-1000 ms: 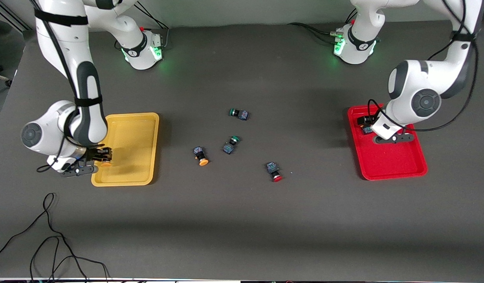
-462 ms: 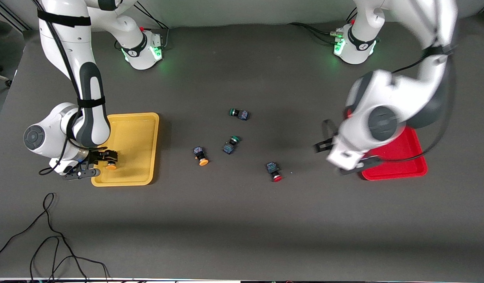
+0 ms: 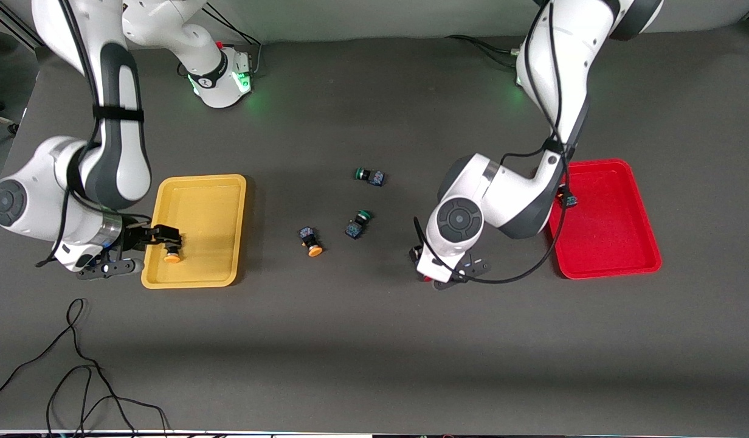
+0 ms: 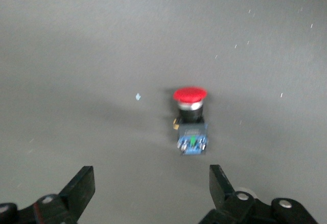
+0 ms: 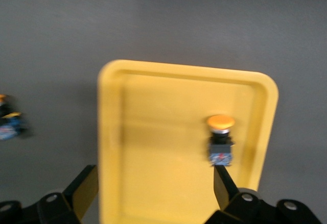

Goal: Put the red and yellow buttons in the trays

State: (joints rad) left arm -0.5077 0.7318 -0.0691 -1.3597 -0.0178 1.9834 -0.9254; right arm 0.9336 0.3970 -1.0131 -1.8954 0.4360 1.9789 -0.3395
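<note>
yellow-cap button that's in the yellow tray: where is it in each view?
Front view: the yellow-cap button lies in the yellow tray, at its right-arm edge, by the open right gripper.
Right wrist view: button near the tray's rim.
Left wrist view: not in it.
Shared landmark: the yellow tray.

1. Two trays lie well apart on the tabletop [image 3: 374, 353] — the right-end tray [image 3: 228, 201] at the right arm's end, the left-end tray [image 3: 617, 243] at the left arm's.
2. The trayed button [image 3: 171, 253] lies in the right-end tray, and the rim button [image 3: 569, 201] in the left-end tray.
3. Between the trays lie four loose buttons: the farthest button [image 3: 369, 176], the middle button, the nearer button and the fourth button.
4. The left end effector [image 4: 150, 180] is over the fourth button [image 4: 191, 124] — the loose button nearest the front camera.
5. The right end effector [image 5: 153, 183] is over the right-end tray's edge, beside the trayed button.
</note>
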